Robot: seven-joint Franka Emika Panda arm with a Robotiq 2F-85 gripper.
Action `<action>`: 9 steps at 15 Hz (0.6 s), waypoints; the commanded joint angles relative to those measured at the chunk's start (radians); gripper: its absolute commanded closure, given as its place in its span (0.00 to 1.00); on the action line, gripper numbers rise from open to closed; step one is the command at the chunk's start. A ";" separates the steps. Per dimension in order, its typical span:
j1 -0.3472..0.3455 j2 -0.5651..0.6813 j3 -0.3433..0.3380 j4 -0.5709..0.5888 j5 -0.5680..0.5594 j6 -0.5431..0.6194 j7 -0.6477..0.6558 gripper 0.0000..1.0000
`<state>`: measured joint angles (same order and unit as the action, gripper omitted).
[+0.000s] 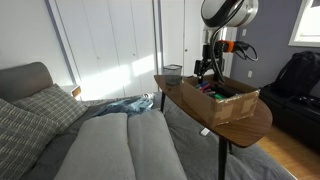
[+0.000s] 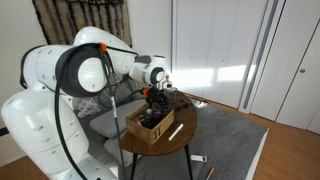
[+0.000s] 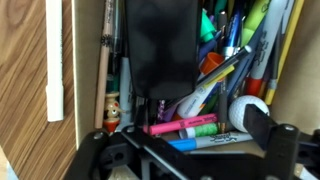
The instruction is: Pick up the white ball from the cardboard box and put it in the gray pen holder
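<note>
Gripper is spread wide and holds nothing. Its dark fingers come in from the bottom edge of the wrist view, about at the rim of the cardboard box. Just beside the finger on the right side of that view lies the white ball. It is partly covered by the finger and rests against a heap of markers and pens close to the box wall.

The ball looks smooth and round, and it is probably light and firm. It may therefore roll away or slip out if it is pressed off its centre. The safest hold seems to be across its widest part, one finger on each side. The markers crowd it, so a finger may catch one of them.

The gray pen holder stands apart from the box, at the far edge of the round table, in an exterior view.
</note>
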<state>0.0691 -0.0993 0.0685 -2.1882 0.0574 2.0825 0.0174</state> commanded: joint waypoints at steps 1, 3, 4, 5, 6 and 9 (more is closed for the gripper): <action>0.018 0.013 0.018 0.000 0.008 0.072 0.007 0.06; 0.029 0.004 0.029 -0.006 0.012 0.108 0.008 0.06; 0.034 0.004 0.032 -0.006 0.025 0.119 -0.002 0.07; 0.038 0.007 0.033 -0.007 0.046 0.122 -0.010 0.10; 0.041 0.010 0.034 -0.009 0.064 0.125 -0.015 0.13; 0.041 0.002 0.028 -0.038 0.118 0.126 -0.019 0.17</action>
<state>0.1095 -0.0856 0.1019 -2.1951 0.1170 2.1888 0.0160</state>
